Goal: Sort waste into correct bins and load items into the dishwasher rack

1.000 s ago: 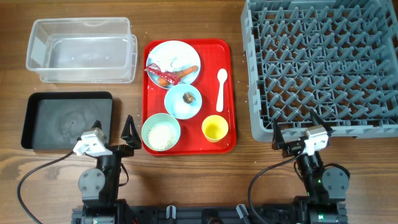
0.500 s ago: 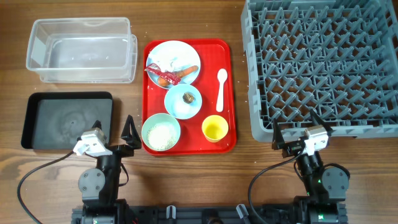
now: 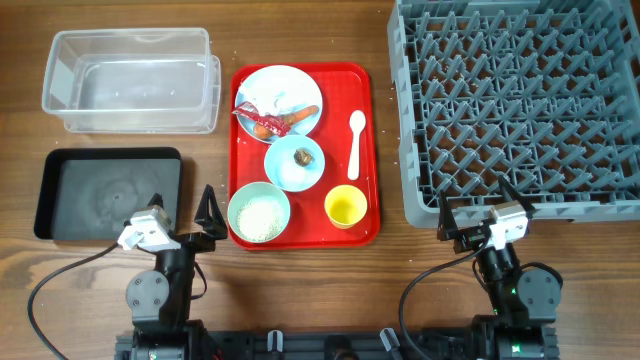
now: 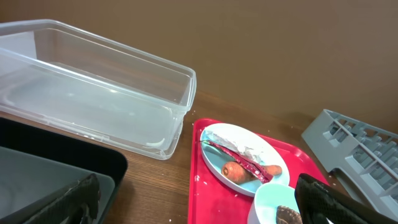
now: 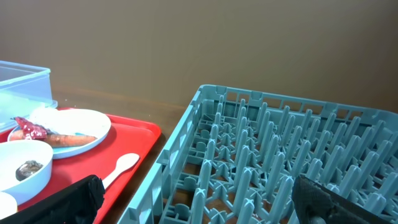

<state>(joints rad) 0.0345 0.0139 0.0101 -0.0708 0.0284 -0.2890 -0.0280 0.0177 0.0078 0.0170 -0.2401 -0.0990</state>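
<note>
From above, my left fingers (image 3: 208,210) sit at the near right corner of the black tray. They are spread wide and hold nothing. One tip is over the near right corner of the black tray (image 3: 100,190), and the other is just beside the near left corner of the red tray (image 3: 340,85). My right fingers (image 3: 443,214) are equally wide and hold nothing. They are at the near edge of the dishwasher rack (image 3: 515,100), which fills the right side. The clear plastic tub (image 3: 130,85) lies beyond the black tray.

On the red tray, the pale blue plate (image 3: 262,80) is at the far end and carries the red chili pepper and the orange carrot. Nearer me is the small pale blue bowl (image 3: 285,172) with the brown scrap (image 3: 303,156) inside. The pale green bowl (image 3: 234,205) at the near left holds the rice grains (image 3: 260,214). The yellow cup (image 3: 345,207) is at the near right, and the white spoon (image 3: 355,140) lies along the right side.

Through my left wrist camera, my two fingers show only at the lower corners, far apart, with nothing between them. The tub is ahead on the left and the black tray is below it. The white tissue (image 4: 239,142) lies on the plate, touching the chili pepper. A corner of the rack shows on the right.

Through my right wrist camera, the fingers again sit at the lower corners, wide apart and holding nothing. The rack stretches ahead. The spoon lies on the red tray just left of the rack, with the plate and small bowl further left.
</note>
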